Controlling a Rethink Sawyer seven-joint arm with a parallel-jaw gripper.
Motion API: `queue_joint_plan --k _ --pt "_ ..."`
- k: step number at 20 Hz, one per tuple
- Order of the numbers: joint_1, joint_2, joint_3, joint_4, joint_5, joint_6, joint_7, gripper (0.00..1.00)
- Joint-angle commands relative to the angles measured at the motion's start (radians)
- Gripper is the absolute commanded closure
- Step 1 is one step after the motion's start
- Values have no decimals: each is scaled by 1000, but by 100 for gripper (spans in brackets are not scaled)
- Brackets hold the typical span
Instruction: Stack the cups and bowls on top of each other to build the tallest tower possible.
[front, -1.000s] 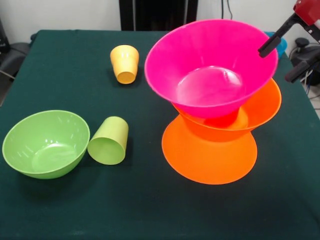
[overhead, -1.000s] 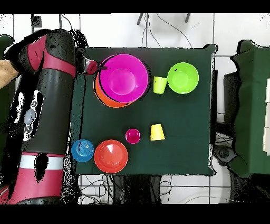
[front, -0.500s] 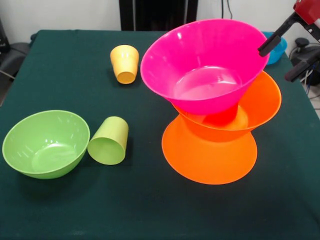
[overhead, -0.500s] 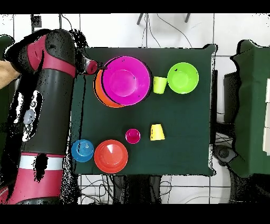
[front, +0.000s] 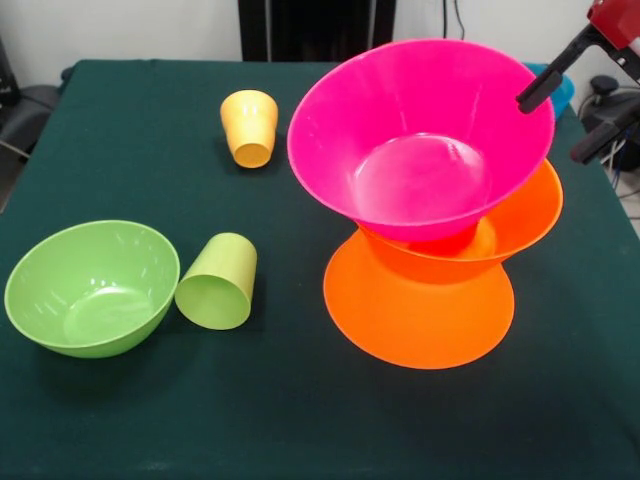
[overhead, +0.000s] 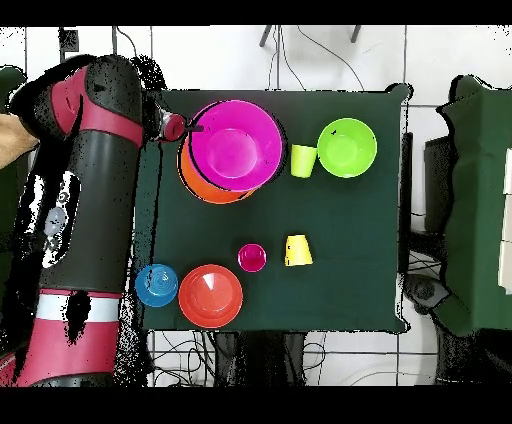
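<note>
While the pincer (front: 572, 108) hangs at the right rim of the large flared pink plastic bowl (front: 420, 135), its two black fingers (front: 548, 78) stand spread apart and hold nothing. This bowl sits tilted on top of the tower (front: 425, 240), above two large flared orange bowls (front: 418, 310). On the dark green surface (front: 150, 420), the round lime green bowl (front: 90, 287) stands just beside a lime green cup (front: 218, 281) lying on its side, and a yellow-orange cup (front: 249, 126) lies farther back.
</note>
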Motion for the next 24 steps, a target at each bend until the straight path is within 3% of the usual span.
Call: queue_joint_plan --k 1,12,18,24 --pt "14 -11 74 31 21 42 148 0" --pt "13 -29 86 55 28 35 136 0" --pt "8 -70 73 33 47 114 112 0" --pt "7 -169 67 53 75 203 84 0"
